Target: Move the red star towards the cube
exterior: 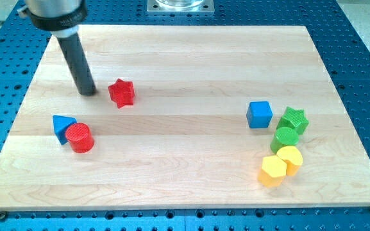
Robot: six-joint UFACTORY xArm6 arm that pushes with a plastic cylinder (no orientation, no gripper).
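Status of task: barely begun by the look of it; the red star (122, 93) lies in the upper left part of the wooden board (185, 51), well apart from the blue cube (259, 114) at the view's right, with an open stretch of board between them left to cross. Tool: my tip (87, 92) rests on the board just to the view's left of the red star, near it but with a sliver of wood showing between, so placed for a push toward the view's right and slightly down. Jaws: none fitted, a plain dark rod, nothing grasped. Red star: small, ribbed, blunt-pointed, lying flat, bright red. Other stock: blue triangular block (62, 126) touching a red cylinder (80, 138) at lower left; green star (293, 120), green cylinder (285, 138), yellow heart-shaped block and yellow hexagonal block (273, 171) clustered just right of and below the blue cube
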